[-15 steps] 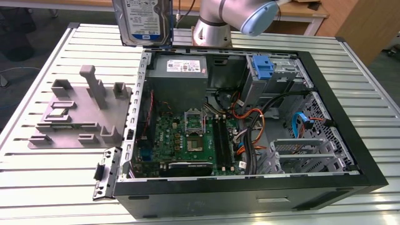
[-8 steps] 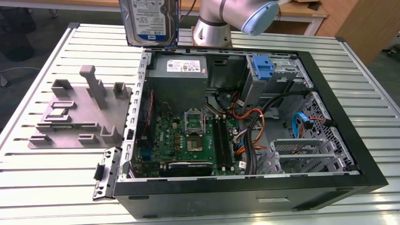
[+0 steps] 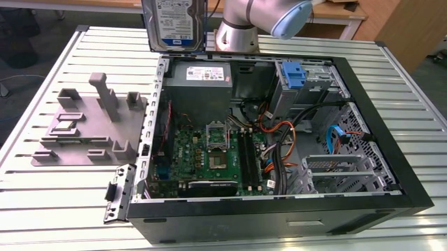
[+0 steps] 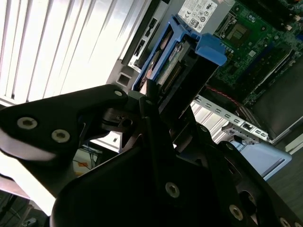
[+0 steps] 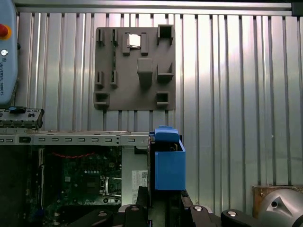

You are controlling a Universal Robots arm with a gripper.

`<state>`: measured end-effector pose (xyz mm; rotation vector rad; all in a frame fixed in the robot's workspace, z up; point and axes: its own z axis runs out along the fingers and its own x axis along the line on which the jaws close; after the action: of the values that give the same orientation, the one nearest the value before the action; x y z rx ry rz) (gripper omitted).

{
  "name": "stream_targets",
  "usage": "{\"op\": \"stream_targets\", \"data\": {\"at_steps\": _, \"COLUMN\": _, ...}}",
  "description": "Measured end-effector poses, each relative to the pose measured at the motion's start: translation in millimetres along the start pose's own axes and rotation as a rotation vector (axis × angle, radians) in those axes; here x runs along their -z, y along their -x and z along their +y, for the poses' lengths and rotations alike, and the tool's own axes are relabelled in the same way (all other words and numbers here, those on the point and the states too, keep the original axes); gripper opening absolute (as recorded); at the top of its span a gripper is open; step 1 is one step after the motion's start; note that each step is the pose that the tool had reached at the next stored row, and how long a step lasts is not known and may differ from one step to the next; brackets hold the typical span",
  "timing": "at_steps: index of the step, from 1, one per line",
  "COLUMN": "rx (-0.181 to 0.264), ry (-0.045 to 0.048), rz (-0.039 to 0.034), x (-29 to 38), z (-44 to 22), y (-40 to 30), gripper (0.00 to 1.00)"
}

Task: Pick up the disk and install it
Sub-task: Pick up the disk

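The disk (image 3: pixel 175 23) hangs upright in the air above the back edge of the open computer case (image 3: pixel 401 172), label facing the exterior camera, its top cut off by the picture edge. In the second wrist view my gripper (image 4: pixel 165 109) is shut on the disk (image 4: pixel 173 64), black fingers (image 4: pixel 150 101) pressing its flat sides, and the blue bracket (image 4: pixel 210 47) points down toward the case. In the first wrist view the disk's blue bracket (image 5: pixel 169 163) hangs past the case wall, over the power supply corner.
Inside the case lie a grey power supply (image 3: pixel 199 83), a green motherboard (image 3: pixel 209 157), a drive bay with a blue part (image 3: pixel 293 76) and a metal cage (image 3: pixel 335 167). A grey fixture plate (image 3: pixel 84 130) sits on the slatted table (image 3: pixel 42 209). The arm's base (image 3: pixel 237 31) stands behind the case.
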<state>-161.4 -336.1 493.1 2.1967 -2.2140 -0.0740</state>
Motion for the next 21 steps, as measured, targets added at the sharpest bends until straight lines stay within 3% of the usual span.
{"op": "stream_targets", "data": {"at_steps": 12, "rx": 0.000, "ry": 0.0002, "rz": 0.0001, "x": 0.7, "z": -15.8, "y": 0.1, "gripper": 0.35}}
{"op": "stream_targets", "data": {"at_steps": 21, "rx": 0.000, "ry": 0.0001, "rz": 0.0000, "x": 1.0, "z": -23.0, "y": 0.2, "gripper": 0.35}}
